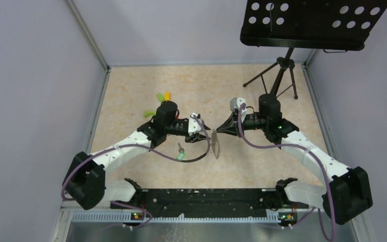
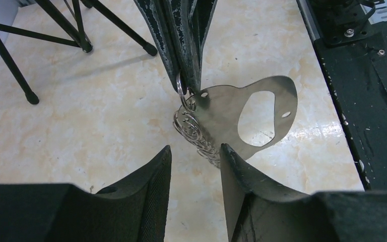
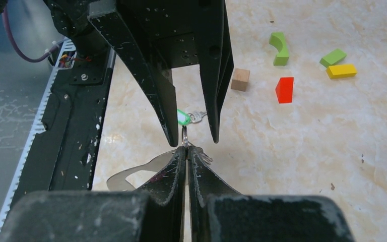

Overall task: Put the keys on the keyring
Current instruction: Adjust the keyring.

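Right gripper [image 3: 186, 150]: fingers pressed tight together, pinching a small ring [image 2: 181, 92] at the top of the keyring [image 2: 220, 110]. That's a flat silver plate with an oval cut-out, dangling with a bunch of rings [image 2: 194, 128] at its side. Facing the keyring, the left gripper [image 2: 195, 148] has its fingers spread, tips just short of those rings. One key [image 3: 197, 116] with a green tag [image 3: 183, 118] lies on the table [image 1: 262, 161] near the keyring, under the left gripper. Coloured blocks [image 3: 284, 89] sit further off.
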